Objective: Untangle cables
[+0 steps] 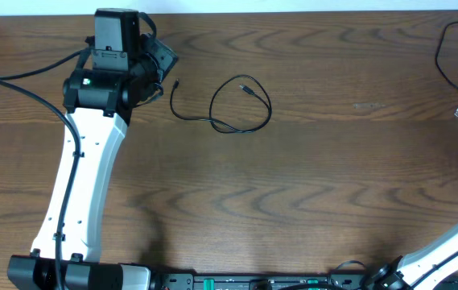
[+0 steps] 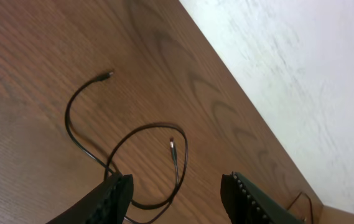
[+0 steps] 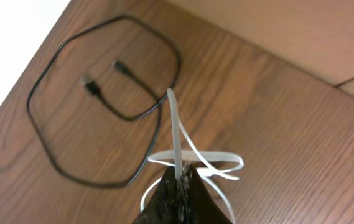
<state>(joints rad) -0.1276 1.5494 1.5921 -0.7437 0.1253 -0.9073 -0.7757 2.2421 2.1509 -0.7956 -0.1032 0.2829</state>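
Cables first: how will they handle?

I'd judge them light and limp. They are thin cords that flop into loops, slide easily over the wooden table (image 1: 293,201) and snag on each other. The small plug ends are the only stiff parts. I'd take hold on a bare run just behind a plug, so the end can be led out through a loop.

Where are they lying?

In the overhead view, one black cable (image 2: 67,119) lies alone in an open loop at about 12 o'clock. The white cable (image 3: 175,124) and a second black cable (image 3: 93,87) are out at 2 o'clock, by the table's far right edge. In the right wrist view, the white strand crosses the rim of that black ring. I cannot tell whether it is threaded through or only passes over it.

And the hands?

The right gripper (image 3: 178,177) has its fingers pinched tight on the white cable. One strand runs straight toward 12 o'clock in its view, and slack loops bulge out at 3 o'clock. The left gripper (image 2: 178,186) hangs at 10 o'clock above the table with its fingers spread wide. It holds nothing and touches nothing, and the lone black loop lies on the table just ahead of it.
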